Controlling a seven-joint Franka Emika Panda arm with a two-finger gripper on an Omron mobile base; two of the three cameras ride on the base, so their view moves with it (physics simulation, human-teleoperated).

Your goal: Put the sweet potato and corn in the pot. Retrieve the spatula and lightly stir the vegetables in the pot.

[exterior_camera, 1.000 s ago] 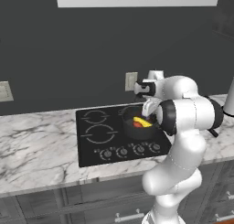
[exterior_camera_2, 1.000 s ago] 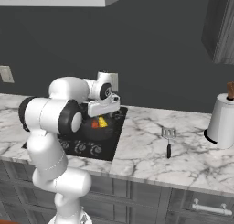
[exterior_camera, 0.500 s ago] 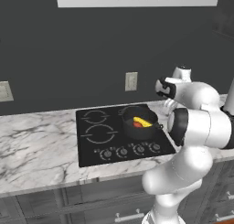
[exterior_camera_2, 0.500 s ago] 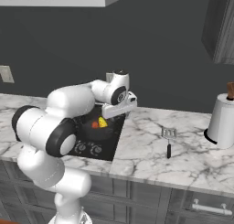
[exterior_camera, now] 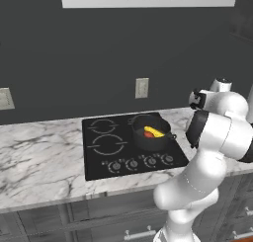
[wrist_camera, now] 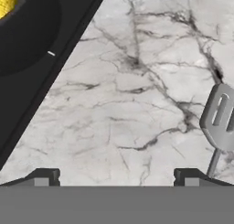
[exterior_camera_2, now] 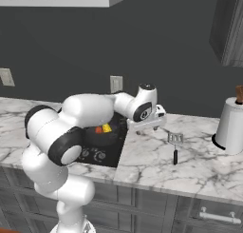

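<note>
On the left stretch of marble counter (exterior_camera: 39, 157) nothing but veined stone is recorded, with a wall socket (exterior_camera: 5, 98) above it. Next comes the black cooktop (exterior_camera: 106, 147), and on its front right burner stands the pot (exterior_camera: 148, 132), upright, with the sweet potato (exterior_camera: 148, 135) and the corn (exterior_camera: 155, 132) lying side by side inside it (the corn on the right-hand side in the left base view). Right of the cooktop edge the gripper (wrist_camera: 114, 175) hangs over bare marble, fingers spread wide and gripping nothing. Further right the spatula (exterior_camera_2: 175, 145) lies flat on the counter, slotted head toward the wall, handle toward the front edge. At the far right stands a white cylindrical container (exterior_camera_2: 231, 125).
</note>
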